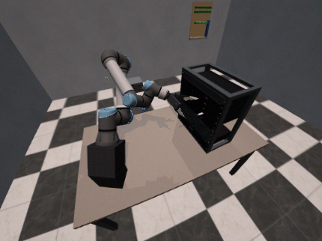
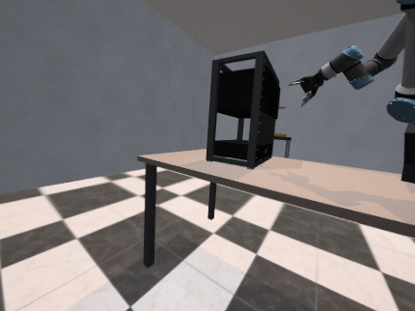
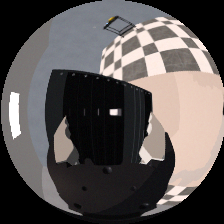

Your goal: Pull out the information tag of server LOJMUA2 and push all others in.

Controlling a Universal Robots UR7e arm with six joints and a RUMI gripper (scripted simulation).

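The black open-frame server rack (image 1: pixel 217 105) stands on the right part of the tan table; it also shows in the exterior view (image 2: pixel 243 109) and fills the middle of the wrist view (image 3: pixel 100 120). Dark servers sit in its upper and bottom bays. A small white information tag (image 3: pixel 115 112) shows on the rack front; one tag sticks out a little from the front (image 2: pixel 281 107). No tag text is readable. My gripper (image 2: pixel 301 91) is open and empty, held in the air a short way in front of the rack's upper front, also seen in the top view (image 1: pixel 176 102).
The arm's dark base block (image 1: pixel 106 163) stands on the table's left side. The rack sits near the table's right and far edges. A poster (image 1: pixel 200 20) hangs on the back wall. A small yellow-topped stand (image 2: pixel 281 139) is on the floor beyond the table.
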